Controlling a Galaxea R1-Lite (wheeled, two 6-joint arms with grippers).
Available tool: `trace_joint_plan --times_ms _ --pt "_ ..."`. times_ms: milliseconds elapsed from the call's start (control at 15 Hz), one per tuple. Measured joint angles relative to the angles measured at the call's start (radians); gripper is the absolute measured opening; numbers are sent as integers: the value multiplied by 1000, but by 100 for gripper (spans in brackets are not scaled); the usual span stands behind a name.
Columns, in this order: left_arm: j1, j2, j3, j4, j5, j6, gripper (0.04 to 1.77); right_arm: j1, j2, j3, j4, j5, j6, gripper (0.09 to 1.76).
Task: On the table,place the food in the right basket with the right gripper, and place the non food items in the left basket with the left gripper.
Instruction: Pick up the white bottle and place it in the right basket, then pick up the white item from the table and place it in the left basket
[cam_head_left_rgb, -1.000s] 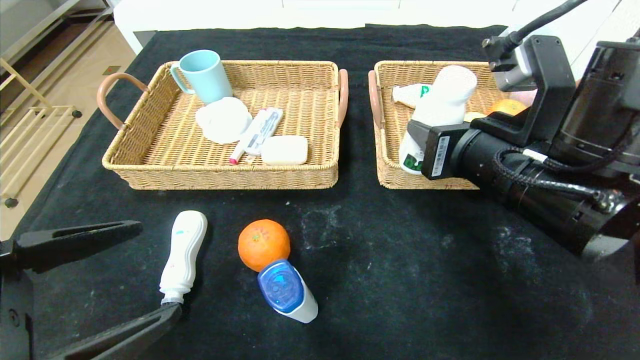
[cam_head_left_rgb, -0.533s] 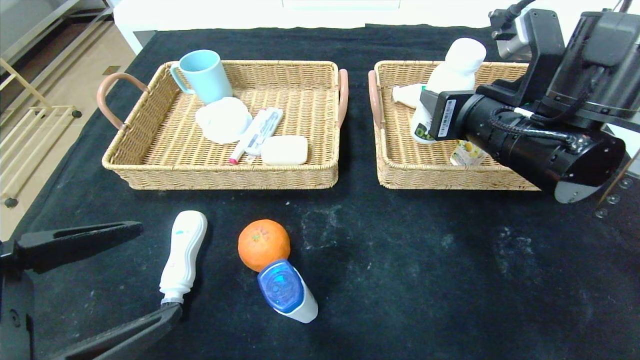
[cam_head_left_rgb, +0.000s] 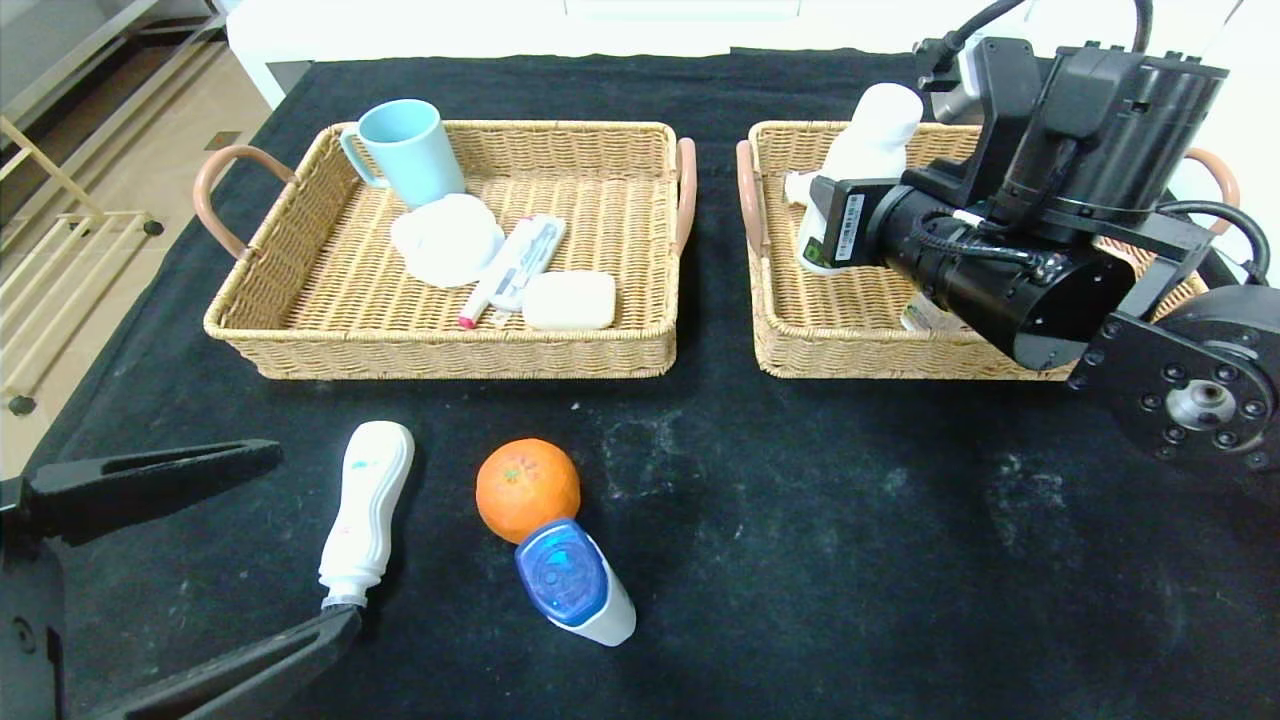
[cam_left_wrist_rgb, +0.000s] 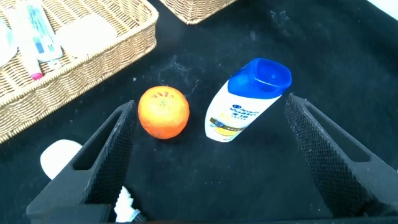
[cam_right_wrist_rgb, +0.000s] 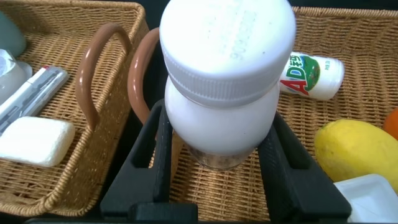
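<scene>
Left gripper (cam_head_left_rgb: 215, 560) sits closest to the camera, low at the near-left corner of the worktop (cam_head_left_rgb: 800, 560), fingers spread wide and holding nothing. From its wrist camera the orange (cam_left_wrist_rgb: 163, 111) and the blue-capped bottle (cam_left_wrist_rgb: 249, 107) both lie between the open fingers, so it looks lined up for a pick there, though only the bottle belongs to it. The wavy white bottle (cam_head_left_rgb: 366, 510) lies on its side just beside that gripper, brush tip toward the near edge. The orange and the blue-capped bottle are close together but not touching, which I'd guess makes a clean grab of either one a bit fiddly.

Further back, the left basket (cam_head_left_rgb: 300, 340) already has a blue mug (cam_head_left_rgb: 405, 150), a white round thing, a marker-like tube and a white block in it.

Over in the far right, the right gripper (cam_right_wrist_rgb: 214, 158) is clamped on a white milk bottle (cam_right_wrist_rgb: 227, 74), holding it upright over the right basket (cam_head_left_rgb: 850, 350), near the basket's left end. Makes sense: it's food, so it goes right, and keeping it vertical lets it drop in without knocking the stuff already there. A lemon (cam_right_wrist_rgb: 357, 149), a small green-label bottle (cam_right_wrist_rgb: 311, 73) lying flat and a carton are already in that basket.
</scene>
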Motion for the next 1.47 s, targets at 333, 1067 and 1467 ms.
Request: trace_joint_plan --times_ms 333,1067,1467 --pt "0 -1 0 0 0 0 172 -1 16 -7 1 -1 -1 119" --pt "1 -3 -6 0 3 -2 172 37 -124 163 54 90 4 158" --pt "4 9 -19 0 9 -7 172 46 -315 423 93 399 -18 165"
